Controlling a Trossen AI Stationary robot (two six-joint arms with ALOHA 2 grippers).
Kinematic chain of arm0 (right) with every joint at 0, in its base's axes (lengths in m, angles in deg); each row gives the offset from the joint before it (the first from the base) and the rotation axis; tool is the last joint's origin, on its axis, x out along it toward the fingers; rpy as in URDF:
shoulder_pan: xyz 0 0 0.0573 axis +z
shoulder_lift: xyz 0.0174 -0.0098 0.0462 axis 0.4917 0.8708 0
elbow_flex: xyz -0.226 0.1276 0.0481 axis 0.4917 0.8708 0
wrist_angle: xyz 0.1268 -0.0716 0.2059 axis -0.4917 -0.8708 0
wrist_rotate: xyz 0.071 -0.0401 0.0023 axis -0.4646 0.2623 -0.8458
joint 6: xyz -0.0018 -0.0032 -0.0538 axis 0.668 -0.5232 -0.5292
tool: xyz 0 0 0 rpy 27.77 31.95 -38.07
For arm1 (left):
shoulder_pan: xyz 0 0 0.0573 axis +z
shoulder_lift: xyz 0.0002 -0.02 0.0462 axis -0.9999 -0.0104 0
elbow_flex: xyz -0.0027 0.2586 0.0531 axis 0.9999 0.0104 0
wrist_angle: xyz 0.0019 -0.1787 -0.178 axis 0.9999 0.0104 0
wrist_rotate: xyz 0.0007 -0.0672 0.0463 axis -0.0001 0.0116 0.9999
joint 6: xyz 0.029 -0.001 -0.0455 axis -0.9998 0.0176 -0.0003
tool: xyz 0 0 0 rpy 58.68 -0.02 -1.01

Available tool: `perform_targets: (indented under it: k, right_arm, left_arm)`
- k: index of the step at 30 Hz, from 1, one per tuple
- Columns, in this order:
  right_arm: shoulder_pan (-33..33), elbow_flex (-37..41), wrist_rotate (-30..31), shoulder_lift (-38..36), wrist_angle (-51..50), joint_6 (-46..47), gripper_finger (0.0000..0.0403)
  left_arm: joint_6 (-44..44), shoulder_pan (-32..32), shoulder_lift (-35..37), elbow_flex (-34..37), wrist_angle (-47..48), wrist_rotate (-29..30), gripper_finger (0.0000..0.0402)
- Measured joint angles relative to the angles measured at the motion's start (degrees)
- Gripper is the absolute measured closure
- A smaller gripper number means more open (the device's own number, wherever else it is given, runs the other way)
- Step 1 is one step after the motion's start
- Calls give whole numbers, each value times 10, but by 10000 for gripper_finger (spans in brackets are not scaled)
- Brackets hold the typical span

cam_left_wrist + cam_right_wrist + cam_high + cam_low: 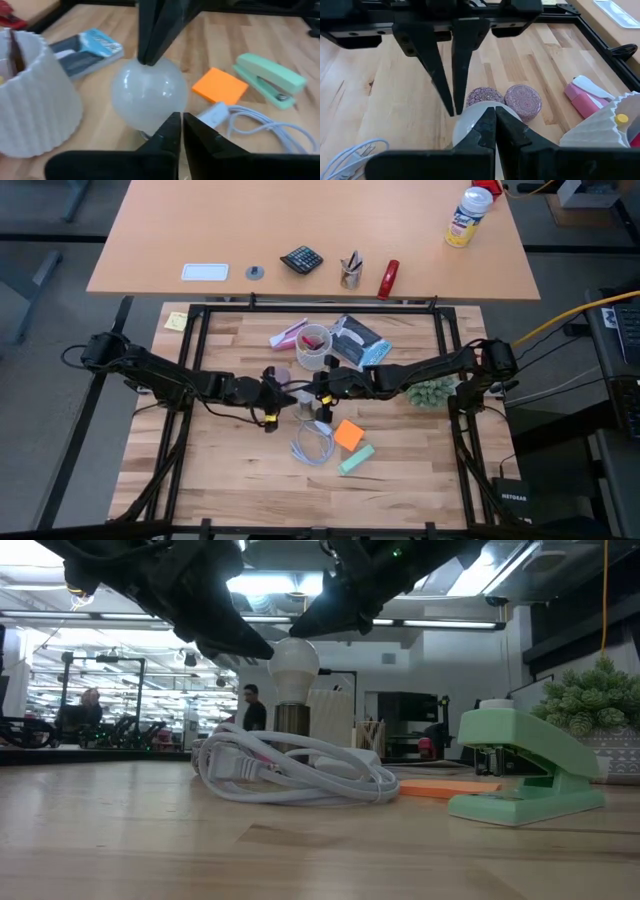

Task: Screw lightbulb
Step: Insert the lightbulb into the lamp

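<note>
From above, the left claw and right claw are seen meeting mid-worktop. At table height, both clenched tips are pressed on the lightbulb, the cord coiled below. From the left wrist, a cup is crowded beside it.

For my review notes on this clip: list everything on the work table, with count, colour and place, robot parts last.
lightbulb: one, white, upright at table centre, between both grippers
cord: one, white, looped beside the bulb
sticky pad: one, orange, beside the cord
stapler: one, mint green, near the pad
cup: one, white ribbed, behind the bulb
plant: one, green, right side
left gripper: shut, tips at the bulb
right gripper: shut, tips at the bulb
</note>
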Motion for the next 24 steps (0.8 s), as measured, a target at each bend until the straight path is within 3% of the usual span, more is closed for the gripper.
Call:
perform_targets:
  k: [24]
  right_arm:
    - [0, 0, -28, 0, -1, 15, 396]
  left_arm:
    - [13, 1, 1, 0, -3, 138, 400]
